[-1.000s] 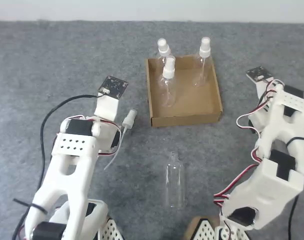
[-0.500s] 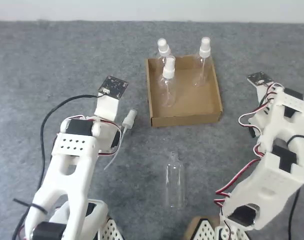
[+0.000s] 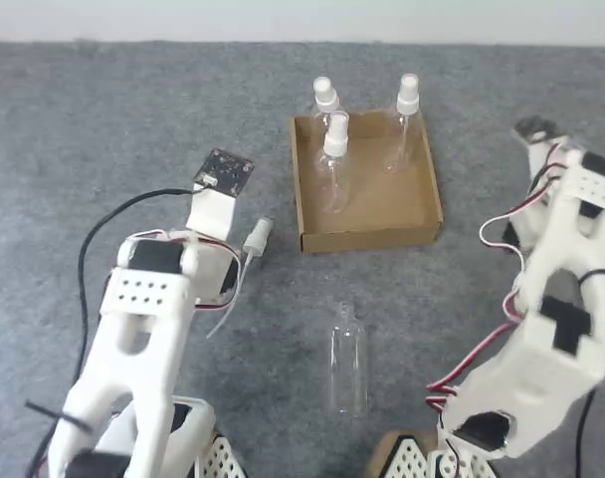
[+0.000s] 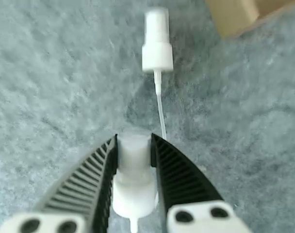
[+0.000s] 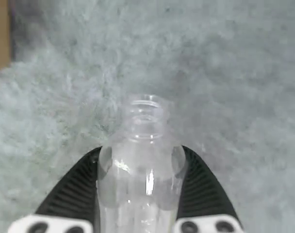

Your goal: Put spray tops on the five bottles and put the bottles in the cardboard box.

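In the left wrist view my left gripper point(image 4: 133, 138) is shut on a white spray top point(image 4: 134, 170), low over the carpet. Just beyond its tips a second spray top point(image 4: 156, 46) lies flat, its dip tube pointing back at the jaws; the high view shows this spray top point(image 3: 258, 237) beside the left arm point(image 3: 148, 299). My right gripper point(image 5: 141, 151) is shut on a clear uncapped bottle point(image 5: 147, 165), neck pointing away. Another uncapped bottle point(image 3: 347, 368) lies on the carpet between the arms. The cardboard box point(image 3: 422, 231) holds three upright bottles with spray tops point(image 3: 335, 139).
Grey carpet covers the table. The right arm point(image 3: 571, 249) stands to the right of the box, with red and black wires looping beside it. A corner of the box point(image 4: 235, 14) lies beyond the loose spray top. Open carpet stretches left of the box.
The right arm's wrist has risen a little. The left arm has barely shifted. The lying bottle, loose spray top and box stay put.
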You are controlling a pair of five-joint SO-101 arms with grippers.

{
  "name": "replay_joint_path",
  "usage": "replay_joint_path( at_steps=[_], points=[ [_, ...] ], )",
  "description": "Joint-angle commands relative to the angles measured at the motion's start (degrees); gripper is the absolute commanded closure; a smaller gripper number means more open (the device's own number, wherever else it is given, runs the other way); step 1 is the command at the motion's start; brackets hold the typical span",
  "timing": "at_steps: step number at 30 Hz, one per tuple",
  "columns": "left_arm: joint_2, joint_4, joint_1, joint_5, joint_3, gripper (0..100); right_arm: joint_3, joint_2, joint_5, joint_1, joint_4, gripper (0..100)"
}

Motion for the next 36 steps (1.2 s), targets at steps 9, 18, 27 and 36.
replay_joint_path(
  at_steps=[9, 18, 27, 36],
  points=[
    [-25.76, 5.27, -3.34, 3.08, -10.77, 98, 21.89, -49.54, -11.78, -24.4, -1.63, 99.4],
    [-26.55, 5.27, -6.33, 11.78, -34.77, 99, 36.13, -61.67, -20.66, -54.64, -13.32, 99.3],
    [-26.81, 3.34, -6.77, 24.53, -40.75, 99, 45.71, -61.32, -20.84, -69.05, -28.35, 99.3],
    [-38.95, -11.6, -10.81, 35.16, -29.85, 99, 56.79, -61.32, -25.76, -73.89, -45.49, 99.3]
  ],
)
